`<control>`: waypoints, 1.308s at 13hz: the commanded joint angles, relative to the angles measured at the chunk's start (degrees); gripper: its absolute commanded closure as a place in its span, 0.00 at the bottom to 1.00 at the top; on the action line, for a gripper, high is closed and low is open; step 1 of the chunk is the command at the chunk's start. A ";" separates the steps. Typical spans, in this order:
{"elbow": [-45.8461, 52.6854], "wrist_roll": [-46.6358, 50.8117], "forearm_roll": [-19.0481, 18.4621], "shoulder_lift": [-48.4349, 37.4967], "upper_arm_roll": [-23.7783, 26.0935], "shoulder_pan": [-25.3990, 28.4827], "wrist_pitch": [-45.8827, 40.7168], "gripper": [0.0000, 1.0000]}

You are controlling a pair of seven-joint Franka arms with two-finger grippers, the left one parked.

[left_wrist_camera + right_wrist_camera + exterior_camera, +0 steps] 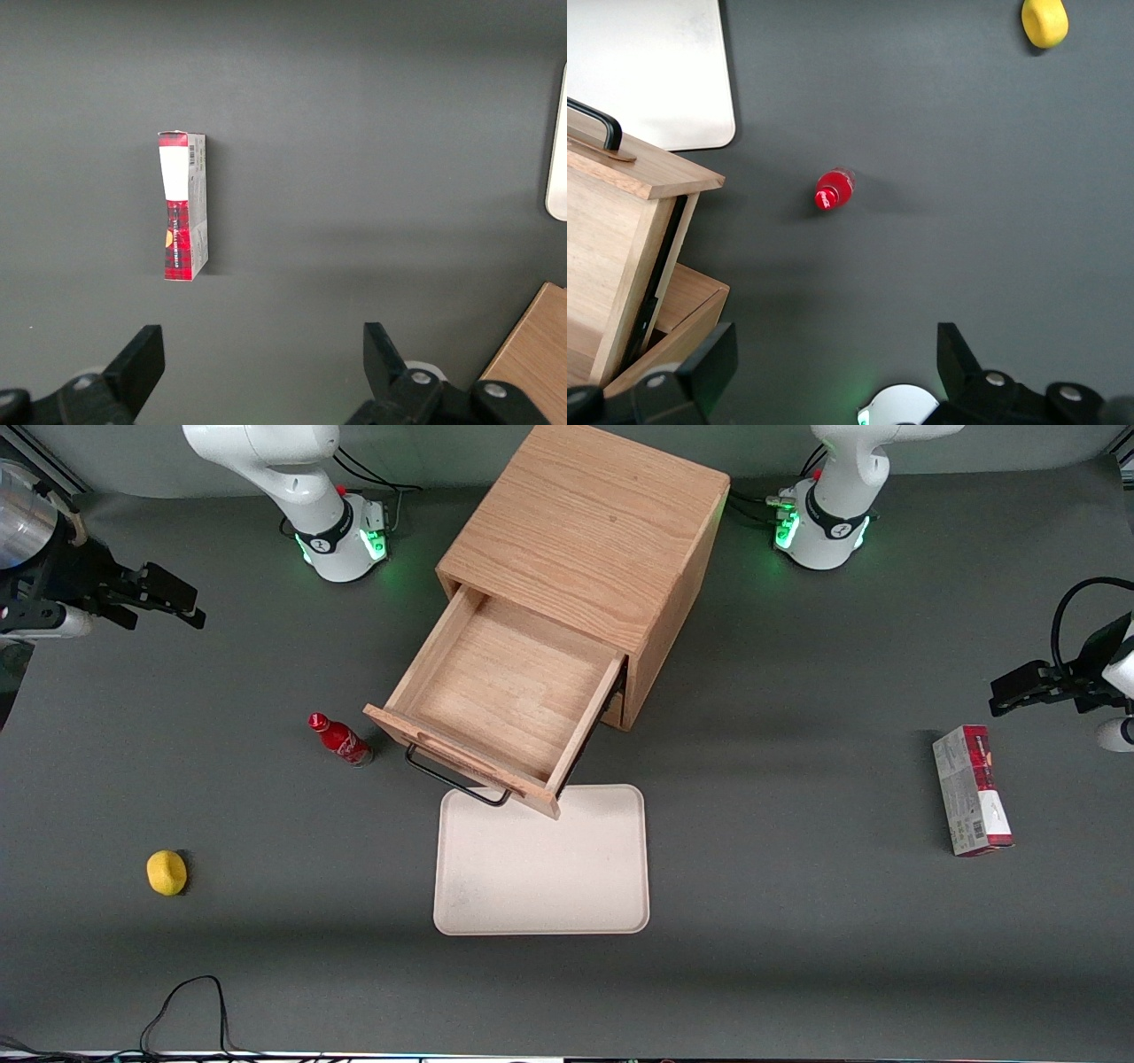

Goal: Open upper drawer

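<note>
The upper drawer (509, 682) of the oak cabinet (589, 522) stands pulled far out, and its wooden inside is bare. Its long black handle (454, 783) hangs over the edge of the white tray. My right gripper (189, 605) hovers high above the table toward the working arm's end, well apart from the cabinet. It is open with nothing between its fingers. In the right wrist view the gripper (833, 359) hangs over bare mat beside the drawer's front panel (642, 175), its handle (598, 124) and the cabinet corner (691, 305).
A white tray (542, 868) (647, 71) lies in front of the drawer. A small red bottle (341, 740) (833, 190) stands beside the drawer front. A lemon (166, 872) (1044, 22) lies nearer the front camera. A red and grey box (972, 790) (182, 205) lies toward the parked arm's end.
</note>
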 commanded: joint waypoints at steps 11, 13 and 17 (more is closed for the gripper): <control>6.65 4.49 -3.51 6.61 0.71 0.83 1.02 0.00; 6.66 9.14 -3.43 6.53 1.05 0.83 1.02 0.00; 6.75 8.81 -3.51 6.44 1.76 0.83 0.93 0.00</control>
